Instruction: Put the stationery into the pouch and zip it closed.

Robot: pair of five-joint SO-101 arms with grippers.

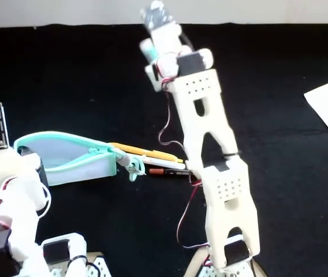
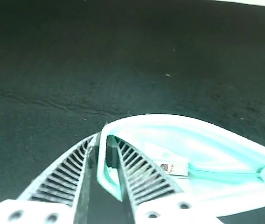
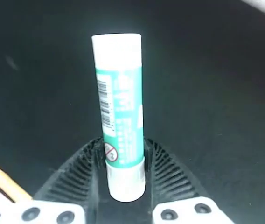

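Right gripper [image 3: 121, 145] pinches a glue stick [image 3: 118, 93]; left gripper [image 2: 105, 151] pinches the pouch [image 1: 77, 168] rim, middle left. Next I drop it inside.

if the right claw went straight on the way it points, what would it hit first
The right claw, shut on the glue stick, points at bare black table cloth; nothing else lies in line. The stick's tip would likely touch the cloth first, though how far off is unclear.

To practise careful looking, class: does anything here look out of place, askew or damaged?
Nothing is spilled or damaged. A pencil and pens lie on the table beside the open pouch, not inside it; the right gripper holds the glue stick.
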